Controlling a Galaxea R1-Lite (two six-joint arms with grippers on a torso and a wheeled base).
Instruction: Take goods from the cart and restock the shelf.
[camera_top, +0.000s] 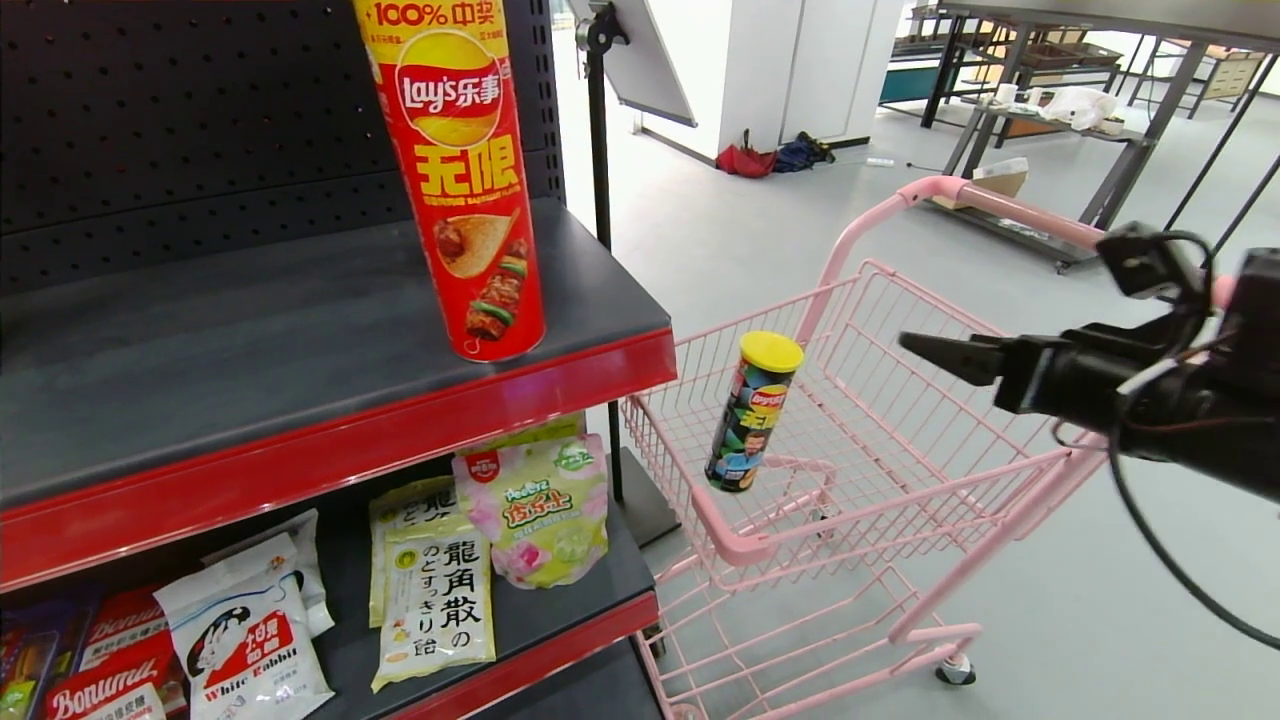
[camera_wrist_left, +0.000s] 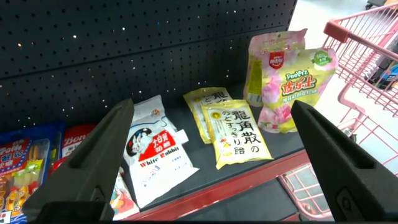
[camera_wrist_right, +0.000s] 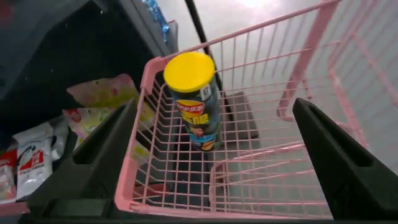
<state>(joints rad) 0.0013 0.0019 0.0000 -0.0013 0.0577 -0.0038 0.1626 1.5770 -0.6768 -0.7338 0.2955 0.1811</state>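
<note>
The pink cart (camera_top: 735, 545) holds one thing: a dark chip can (camera_top: 753, 412) with a yellow lid, standing in the basket's corner nearest the shelf. The right tool (camera_wrist_right: 212, 104) hangs over the cart, fingers spread wide, well apart from the can. A tall red can (camera_top: 462, 180) stands near the top shelf's (camera_top: 200, 360) red front edge, with bare board to its left. The left tool (camera_wrist_left: 212, 104), also spread, faces the lower shelf's snack bags (camera_wrist_left: 239, 130).
</note>
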